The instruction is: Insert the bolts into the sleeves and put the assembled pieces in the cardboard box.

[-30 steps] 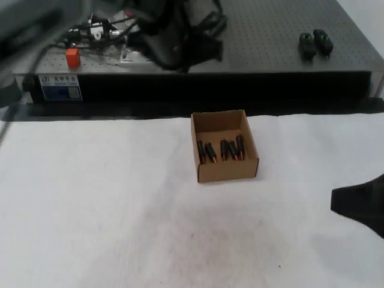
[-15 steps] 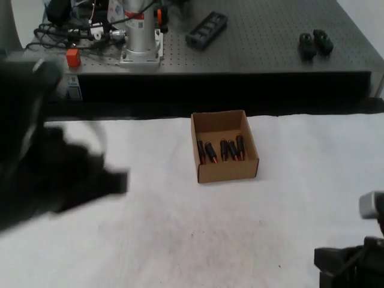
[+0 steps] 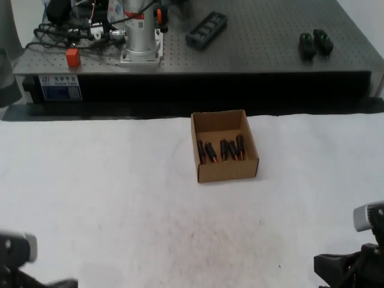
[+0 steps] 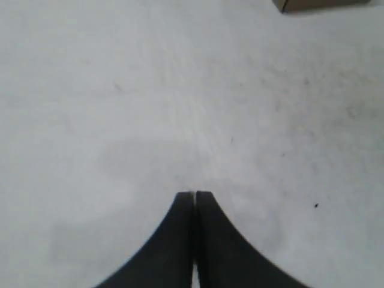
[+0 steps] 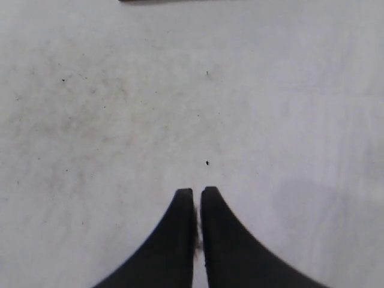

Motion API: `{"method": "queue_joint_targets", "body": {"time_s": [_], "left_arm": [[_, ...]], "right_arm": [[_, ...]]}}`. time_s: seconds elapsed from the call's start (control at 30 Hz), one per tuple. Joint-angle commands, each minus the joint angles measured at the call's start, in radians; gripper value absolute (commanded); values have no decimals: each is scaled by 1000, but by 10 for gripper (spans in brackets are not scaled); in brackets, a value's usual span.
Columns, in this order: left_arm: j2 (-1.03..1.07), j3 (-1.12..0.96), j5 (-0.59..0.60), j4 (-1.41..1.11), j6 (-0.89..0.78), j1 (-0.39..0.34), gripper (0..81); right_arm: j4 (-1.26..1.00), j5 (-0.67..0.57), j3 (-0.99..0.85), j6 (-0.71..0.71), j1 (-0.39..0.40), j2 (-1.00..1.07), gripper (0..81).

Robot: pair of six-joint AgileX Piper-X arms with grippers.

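Since 1.0 s ago, the dark arm that blurred across the far left of the high view has swept down past the left side. Its grey-and-black wrist (image 3: 15,249) now sits at the near-left corner. The other arm (image 3: 360,264) has dropped from the right edge to the near-right corner. The cardboard box (image 3: 227,171) hasn't shifted.

We see the box standing open-topped at about the middle of the white-covered surface (image 3: 120,198), near its far edge and well apart from both arms. Inside lies a row of assembled pieces (image 3: 222,150), dark w/ orange ends, side by side toward the box's near wall; we count approx. five.

Left end effector (image 4: 194,195): fingers pressed together, nothing between them, over bare white cover. A corner of the box (image 4: 324,3) shows farther off in the left wrist view.

Right end effector (image 5: 197,192): fingers together too, w/ just a hairline slit between the tips, holding nothing, over speckled white cover.

Behind the white area sits a perforated metal board (image 3: 270,42). It carries an orange block (image 3: 72,57), a metal post (image 3: 141,36), a black tray (image 3: 206,29) and two dark green-topped items (image 3: 315,43).
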Motion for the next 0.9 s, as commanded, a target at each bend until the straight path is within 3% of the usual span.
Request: {"method": "queue_joint_targets", "body": {"time_s": [0.0,0.17,0.33,0.67,0.87], "left_arm": [[-10,-6,-10,-7,-7,0,6],[-14,16,-10,-53,-7,0,6],[-15,15,-10,-121,-7,0,6],[-15,15,-10,-133,-7,0,6],[-15,15,-10,-130,-7,0,6]], "right_arm": [[-1,-1,-3,27,-5,-3,46],[-11,-33,6,145,9,-3,46],[-159,-70,65,289,83,-11,46],[-305,-73,119,201,268,-140,46],[-303,-70,119,157,288,-172,46]]}}
